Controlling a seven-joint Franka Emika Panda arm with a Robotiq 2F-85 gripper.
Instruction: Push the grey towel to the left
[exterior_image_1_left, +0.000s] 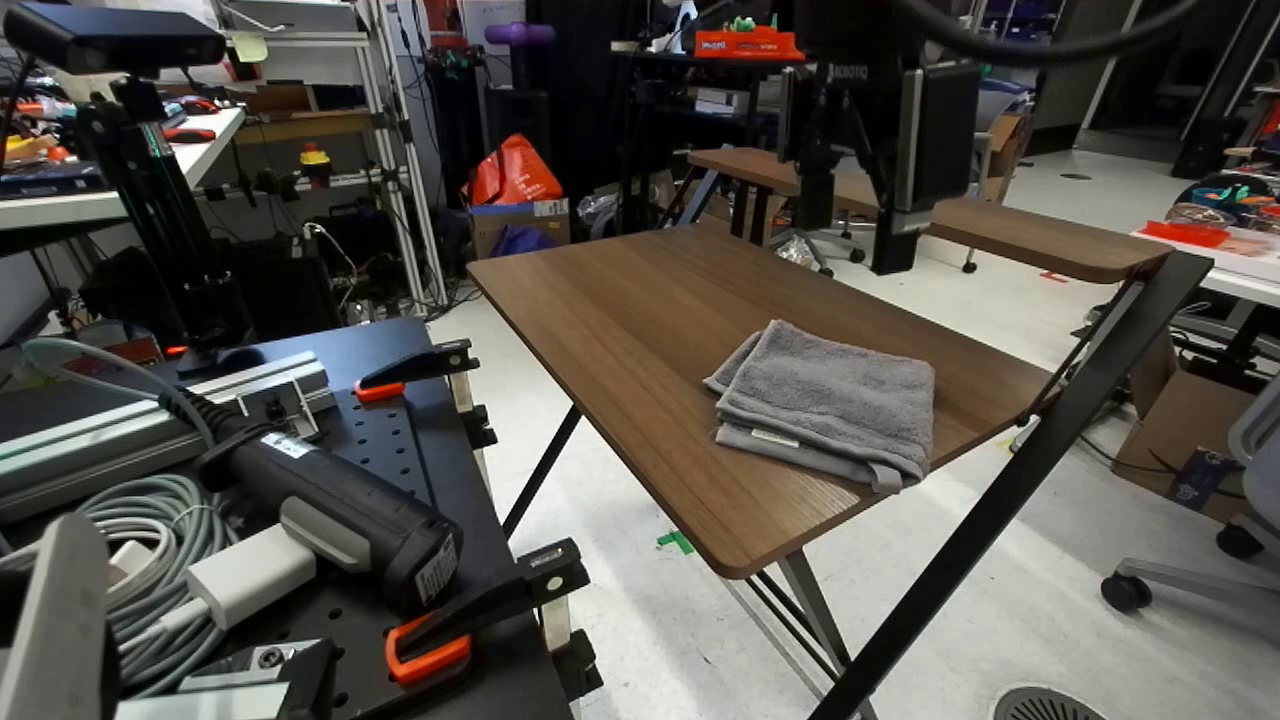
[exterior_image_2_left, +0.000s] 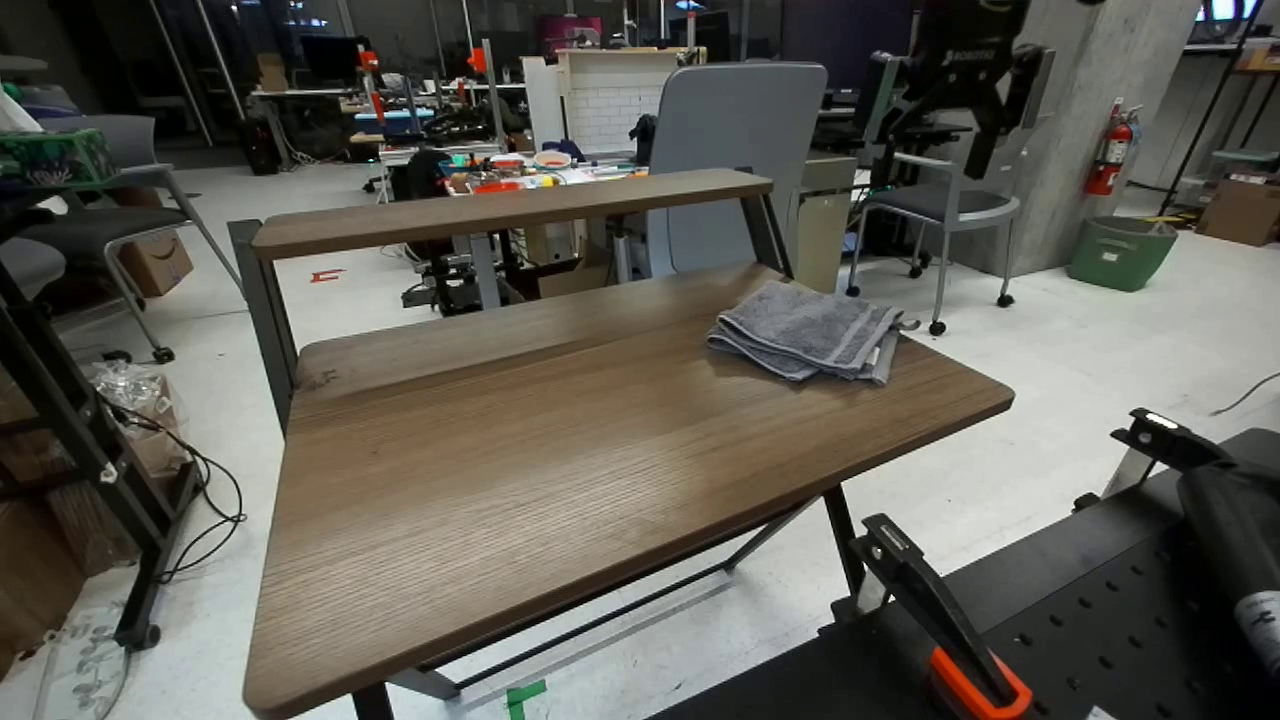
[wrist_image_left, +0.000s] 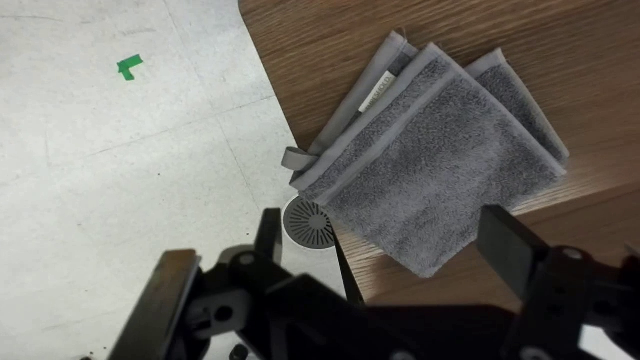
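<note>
The black two-fingered metal gripper (wrist_image_left: 381, 225) stands wide and empty, hanging clear above the folded grey terry-cloth towel (wrist_image_left: 440, 150). The cloth should be light, limp and easy to dent; shoved at one thin hem it would likely bunch — better to press on the thick middle of the fold and slide every layer together. It lies by an edge of the brown wood-grain tabletop (exterior_image_2_left: 500, 450) — its fabric loop (wrist_image_left: 295, 159) at the brink. A raised brown shelf (exterior_image_2_left: 510, 210) runs along one side; on the pale floor (exterior_image_2_left: 1100, 340) stands a green plastic bin (exterior_image_2_left: 1120, 252).
</note>
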